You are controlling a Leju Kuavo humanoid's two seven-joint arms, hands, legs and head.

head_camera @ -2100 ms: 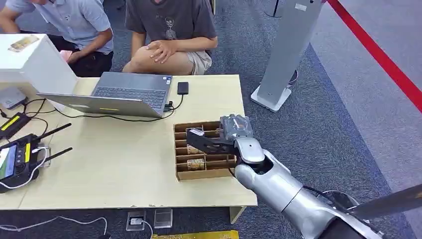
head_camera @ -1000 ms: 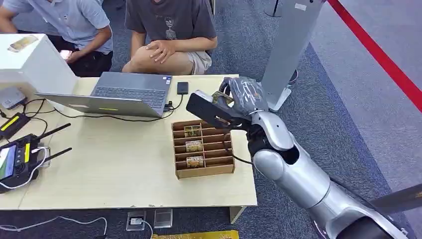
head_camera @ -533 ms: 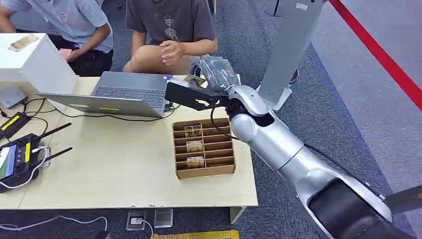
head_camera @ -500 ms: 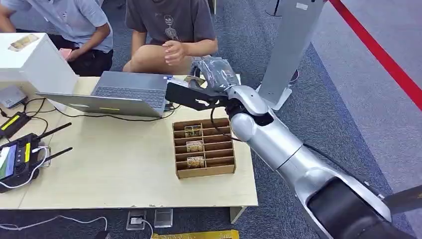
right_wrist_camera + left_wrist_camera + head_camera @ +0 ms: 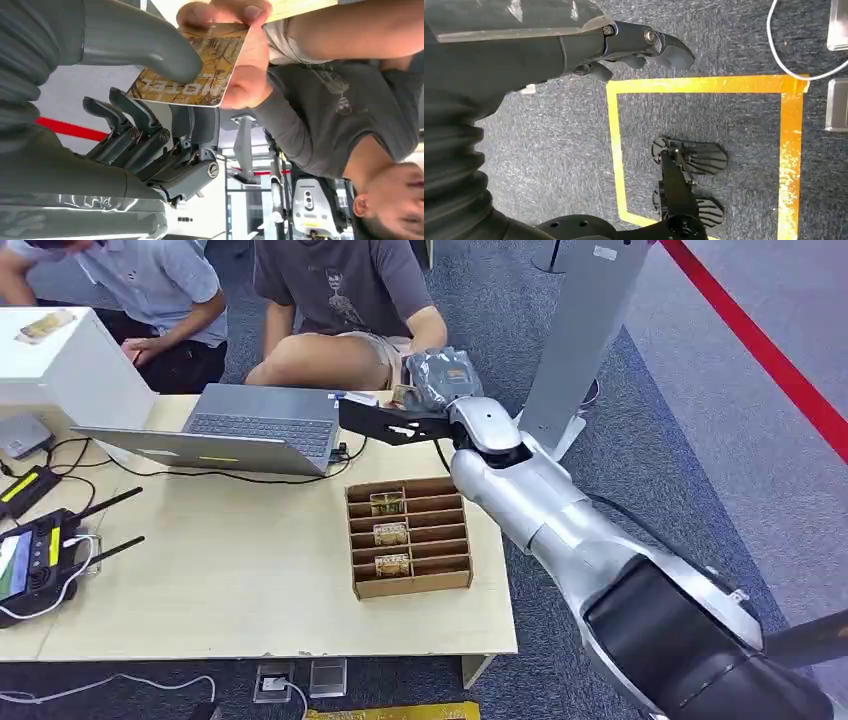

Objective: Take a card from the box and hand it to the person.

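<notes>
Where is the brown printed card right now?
The brown printed card is beyond the table's far edge, pinched by the right hand while the person's hand grips it.

A light wooden table (image 5: pixel 250 590) stands on grey carpet. On it rest an open grey laptop (image 5: pixel 250 430), a small black drive (image 5: pixel 350 405) beside it, a slotted cardboard box (image 5: pixel 408 536) holding cards, a white box (image 5: pixel 60 365), black cables and a black handheld controller (image 5: pixel 35 555) near the left edge.

A brown printed card (image 5: pixel 200 70) is pinched by the right robot hand (image 5: pixel 145 95) and the person's hand (image 5: pixel 245 60); three cards remain in the cardboard box (image 5: pixel 408 536).
</notes>
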